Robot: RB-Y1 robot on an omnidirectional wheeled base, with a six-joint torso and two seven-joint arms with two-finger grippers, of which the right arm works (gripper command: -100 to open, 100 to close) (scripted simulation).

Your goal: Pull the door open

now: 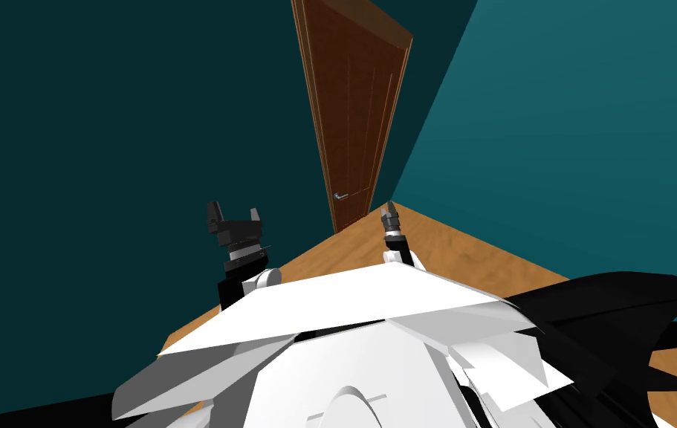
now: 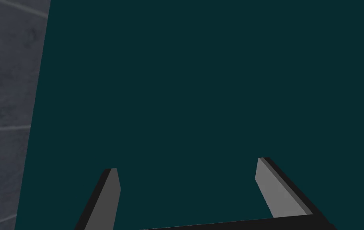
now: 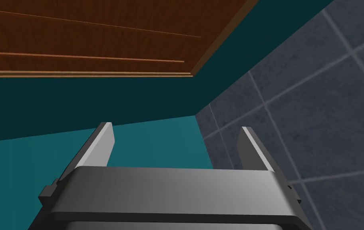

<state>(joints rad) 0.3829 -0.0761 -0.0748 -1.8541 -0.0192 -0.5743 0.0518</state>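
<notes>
I am holding left gripper [image 1: 234,215] and right gripper [image 1: 389,212] raised and released, ready for the door [image 1: 351,111] (handle [image 1: 339,196] well apart, untouched).

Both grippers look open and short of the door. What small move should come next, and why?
Probably bring the right gripper down and forward toward the handle: its fingers stand open, holding nothing, aimed at the top corner of the door, while the handle sits ahead, untouched.
</notes>
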